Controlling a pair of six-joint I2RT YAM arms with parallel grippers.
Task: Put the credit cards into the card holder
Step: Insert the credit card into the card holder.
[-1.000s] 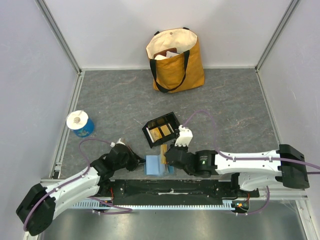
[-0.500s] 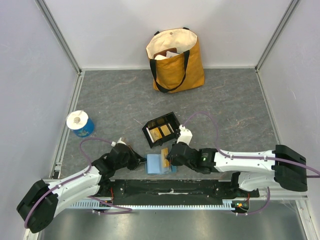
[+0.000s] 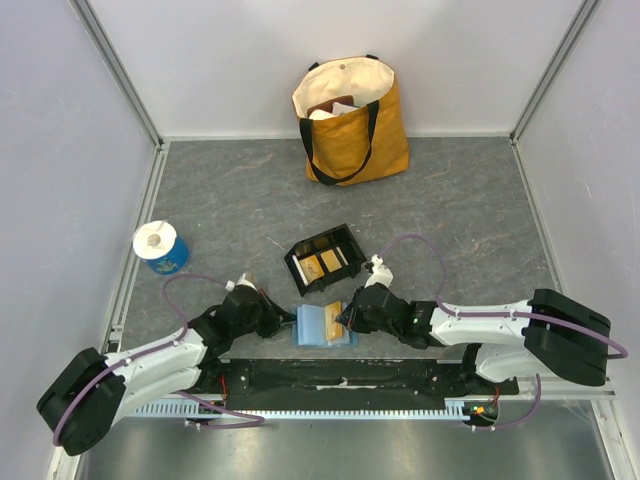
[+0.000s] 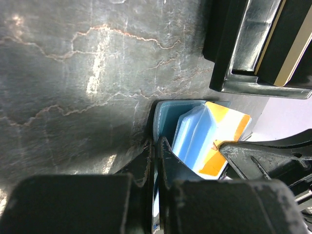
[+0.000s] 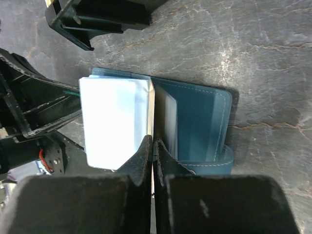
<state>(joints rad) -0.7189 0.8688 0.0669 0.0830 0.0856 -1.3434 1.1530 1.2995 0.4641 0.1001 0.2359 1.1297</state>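
Note:
The teal-blue card holder (image 3: 320, 327) lies open on the table near the front edge. My left gripper (image 3: 284, 322) is shut on its left edge, as the left wrist view (image 4: 157, 146) shows. My right gripper (image 3: 346, 316) is shut on a gold-orange credit card (image 3: 334, 316) and holds it down in the holder. The card's orange face shows in the left wrist view (image 4: 229, 122) against the pale blue lining (image 4: 195, 134). In the right wrist view it is edge-on (image 5: 152, 112) between the lining (image 5: 114, 122) and the teal cover (image 5: 200, 122). Two more tan cards (image 3: 322, 263) lie in the black tray.
The black tray (image 3: 297, 272) sits just behind the card holder. A mustard tote bag (image 3: 370, 135) stands at the back wall. A blue and white roll (image 3: 160, 247) stands at the left. Metal rails edge the table.
My right gripper has moved forward and down with the orange card, from standing above the holder to set into it. The left gripper still grips the holder's edge.

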